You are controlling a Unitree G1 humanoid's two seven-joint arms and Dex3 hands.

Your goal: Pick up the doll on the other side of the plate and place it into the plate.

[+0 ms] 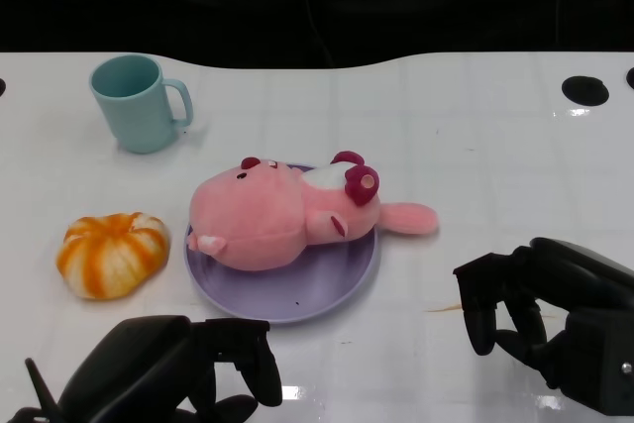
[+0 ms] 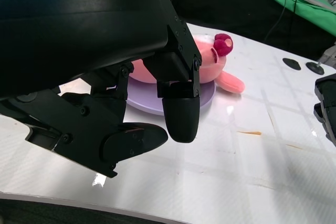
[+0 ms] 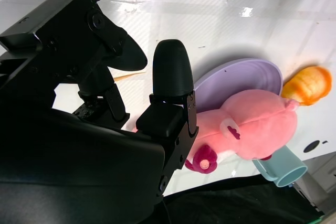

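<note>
On the white table, the pink doll is lying across the purple plate, one limb hanging over the rim toward the right robot hand. Both the left robot hand and the right one are resting near the plate, fingers apart and holding nothing. Beside the plate an orange bread bun is sitting, with a teal mug standing farther back.

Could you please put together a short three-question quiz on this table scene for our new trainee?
1. True or false: the pink doll lies on the purple plate.
2. What holds the doll now? A. the left hand B. the right hand C. neither hand
3. Fill in: the object left of the plate, seen from the head view, is an orange and white ____.

Key: 1 true, though one limb hangs past the rim. 2 C. 3 bread bun; the teal mug stands farther back.
</note>
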